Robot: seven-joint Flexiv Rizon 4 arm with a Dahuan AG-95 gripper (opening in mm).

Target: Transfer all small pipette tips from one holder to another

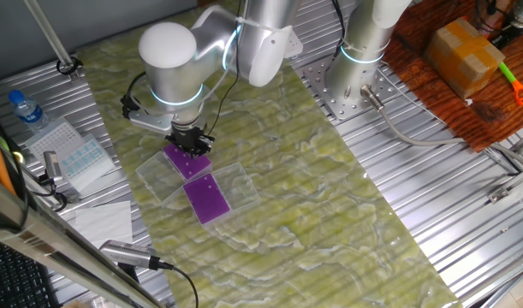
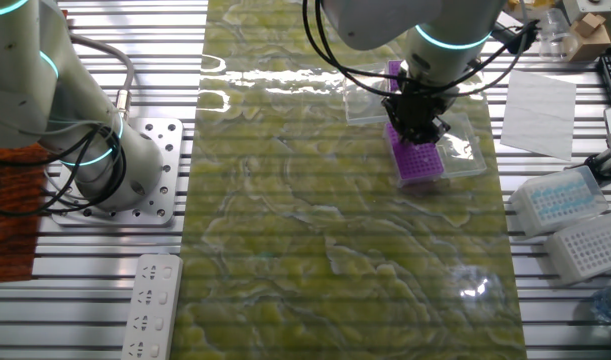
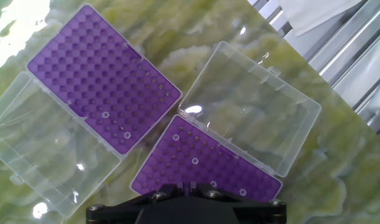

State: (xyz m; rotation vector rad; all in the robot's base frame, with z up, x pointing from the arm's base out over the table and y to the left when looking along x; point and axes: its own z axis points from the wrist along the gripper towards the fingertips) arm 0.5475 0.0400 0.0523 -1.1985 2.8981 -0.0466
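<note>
Mat (image 1: pixel 329 197), mottled green, on ribbed metal table (image 1: pixel 466 248).

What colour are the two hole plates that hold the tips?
Purple plates, seen best in the hand view.

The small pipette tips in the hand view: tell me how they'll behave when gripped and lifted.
The small pipette tips look tiny and hollow, so probably very light. Each sits in a hole of a purple plate, so it likely won't roll until lifted out. Thin plastic may slip or flex between the fingers.

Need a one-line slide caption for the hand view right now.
Gripper above two purple tip racks with open clear lids, a few pale tips in each.
</note>
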